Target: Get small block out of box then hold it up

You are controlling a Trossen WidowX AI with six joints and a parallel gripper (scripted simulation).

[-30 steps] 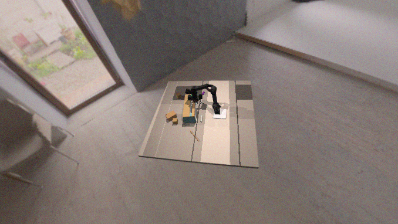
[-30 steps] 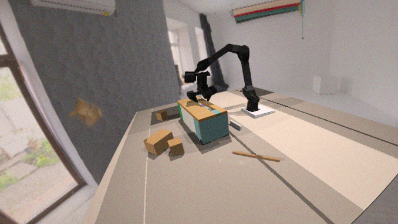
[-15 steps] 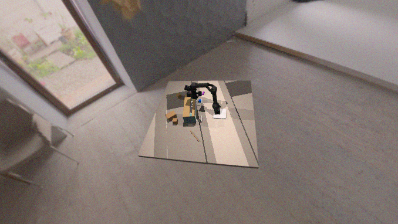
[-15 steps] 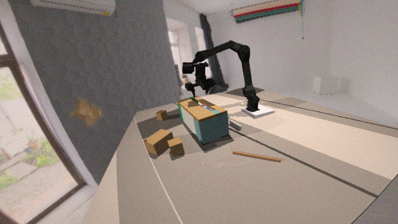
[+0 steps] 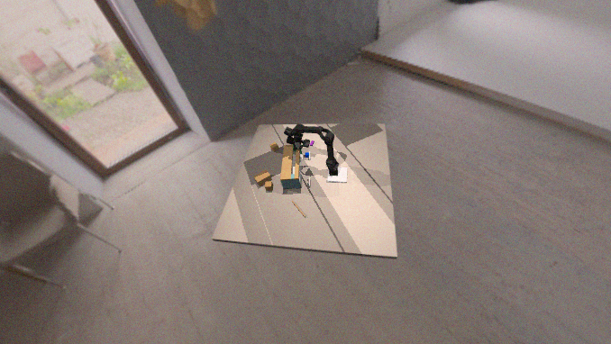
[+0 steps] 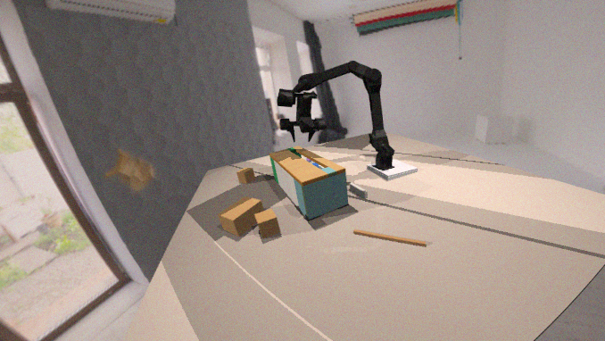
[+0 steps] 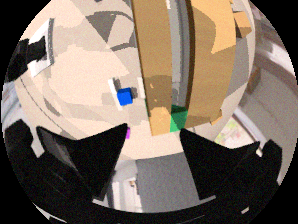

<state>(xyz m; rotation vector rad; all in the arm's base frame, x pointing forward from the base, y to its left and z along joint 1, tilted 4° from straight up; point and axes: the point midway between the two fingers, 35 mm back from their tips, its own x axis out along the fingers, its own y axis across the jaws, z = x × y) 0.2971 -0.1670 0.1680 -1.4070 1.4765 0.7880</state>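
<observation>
A: Box state?
B: Upright on the table (image 5: 315, 234) (image 6: 446, 281) (image 7: 70, 65); box (image 5: 287, 168) (image 6: 308, 171) (image 7: 152, 55) is long, wood-coloured top with a lengthwise slot; teal at one end, green at the other; pale panel on the long side.
A: Block?
B: Small blue block (image 5: 307, 155) (image 6: 317, 165) (image 7: 124, 96) on the table; outside the box, near its long side, toward the green end; can't confirm it's the target; shelf contents too small to read.

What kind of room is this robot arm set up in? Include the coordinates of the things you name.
Probably a room in a home or small office: a brown-framed glass door (image 5: 140, 81) onto a garden, a pale chair (image 5: 36, 212), and a white wall-mounted air conditioner (image 6: 111, 10).
</observation>
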